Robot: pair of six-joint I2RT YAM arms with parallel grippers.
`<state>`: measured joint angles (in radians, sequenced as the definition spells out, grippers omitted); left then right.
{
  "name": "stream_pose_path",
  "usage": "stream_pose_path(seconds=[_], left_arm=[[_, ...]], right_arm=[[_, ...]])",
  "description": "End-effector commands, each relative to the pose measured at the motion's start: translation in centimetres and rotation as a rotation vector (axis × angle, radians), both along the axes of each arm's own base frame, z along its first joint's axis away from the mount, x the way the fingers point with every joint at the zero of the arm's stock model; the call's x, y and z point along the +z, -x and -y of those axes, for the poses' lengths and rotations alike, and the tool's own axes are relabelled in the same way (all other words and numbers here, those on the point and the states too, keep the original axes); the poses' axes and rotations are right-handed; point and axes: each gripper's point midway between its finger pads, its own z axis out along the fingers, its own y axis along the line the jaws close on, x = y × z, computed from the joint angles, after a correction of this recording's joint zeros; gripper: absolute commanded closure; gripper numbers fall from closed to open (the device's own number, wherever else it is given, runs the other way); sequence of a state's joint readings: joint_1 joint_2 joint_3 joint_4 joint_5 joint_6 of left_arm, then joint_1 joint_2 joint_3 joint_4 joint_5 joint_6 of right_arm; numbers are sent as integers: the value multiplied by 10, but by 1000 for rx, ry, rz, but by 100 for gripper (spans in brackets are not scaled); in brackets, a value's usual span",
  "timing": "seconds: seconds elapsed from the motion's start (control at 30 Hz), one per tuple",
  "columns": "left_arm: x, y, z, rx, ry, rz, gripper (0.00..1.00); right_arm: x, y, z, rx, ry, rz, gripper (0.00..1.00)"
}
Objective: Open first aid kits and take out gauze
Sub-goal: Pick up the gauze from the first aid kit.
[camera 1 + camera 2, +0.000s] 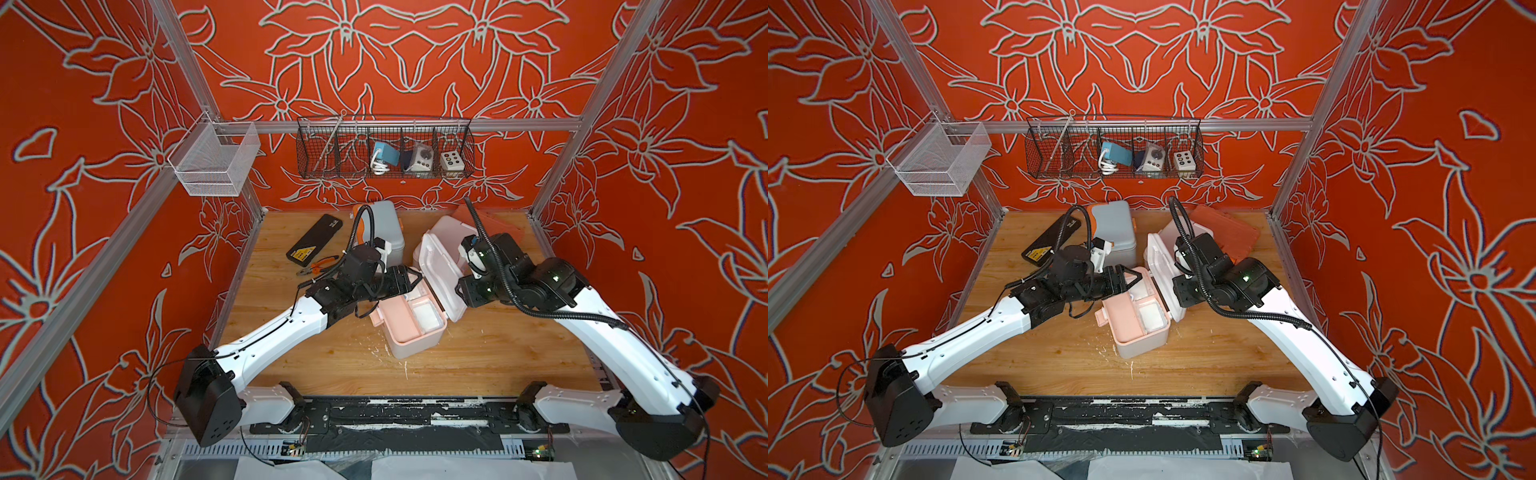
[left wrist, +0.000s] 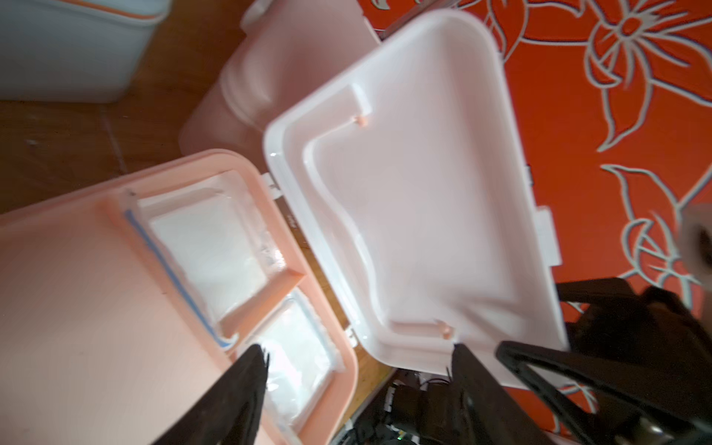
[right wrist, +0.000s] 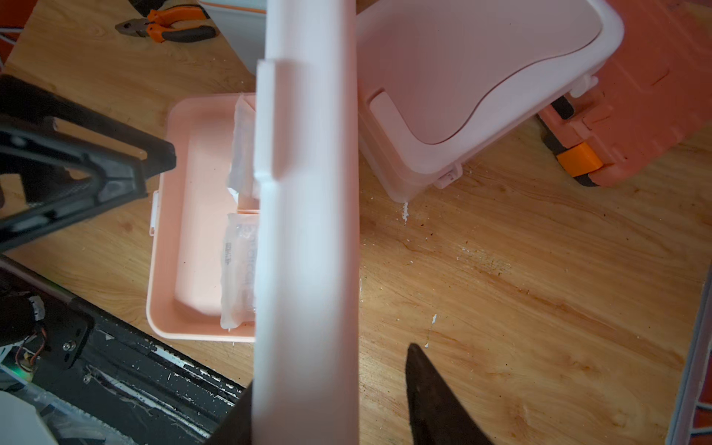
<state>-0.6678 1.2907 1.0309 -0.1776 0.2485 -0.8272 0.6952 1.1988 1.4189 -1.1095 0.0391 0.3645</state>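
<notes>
**Task items.** The white first aid kit with peach trim (image 1: 415, 345) stood open near the middle of the tabletop (image 1: 498, 365). Its lid (image 1: 440, 266) was raised steeply on the hinge at the kit's right side. A peach tray (image 2: 77, 289) was seated inside. In the tray's two small compartments next to the hinge, one gauze pad (image 2: 208, 246) and a second gauze pad (image 2: 296, 358) were lying in clear wrappers.

**Hands.**
- The left hand (image 2: 360, 348) was held over the tray with its fingers spread, and nothing was gripped. One fingertip (image 2: 258, 358) was positioned over the second gauze pad; contact could not be determined.
- The right hand (image 3: 331, 366) was placed astride the edge of the raised lid with its fingers spread. The visible finger (image 3: 427, 385) stood clear of the lid, and the other was hidden behind it.

**Other items.**
- The dusty pink first aid kit (image 3: 462, 77) was closed and located just behind the raised lid, toward the far edge.
- The blue-grey first aid kit (image 1: 384, 224) was closed at the far edge, left of the middle.
- The orange tool case (image 1: 1229, 237) lay toward the far right corner.
- The black case (image 1: 313, 239) and the pliers (image 1: 318, 266) lay toward the far left corner.
</notes>
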Motion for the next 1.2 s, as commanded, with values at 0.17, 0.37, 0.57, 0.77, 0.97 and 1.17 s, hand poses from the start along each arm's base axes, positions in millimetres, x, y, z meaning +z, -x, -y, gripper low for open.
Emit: stream_pose_path(seconds=[0.17,0.37,0.57,0.77,0.97,1.17], left_arm=[[-46,-13,-30,86,-283,-31,41],[-59,-24,-19,68,-312,-56,46],[-68,-34,-13,60,-344,-72,57],[-78,-36,-11,54,-364,-93,67],[-81,-34,-10,46,-368,-103,82],[-75,-33,-12,45,-364,-93,98]], right_arm=[[-9,0,5,-34,-31,-19,51],[-10,0,6,-32,-39,-22,51],[-13,1,9,-33,-45,-31,51],[-16,1,12,-34,-45,-42,51],[-17,-5,10,-34,-67,-31,51],[-18,-6,11,-36,-73,-34,51]])
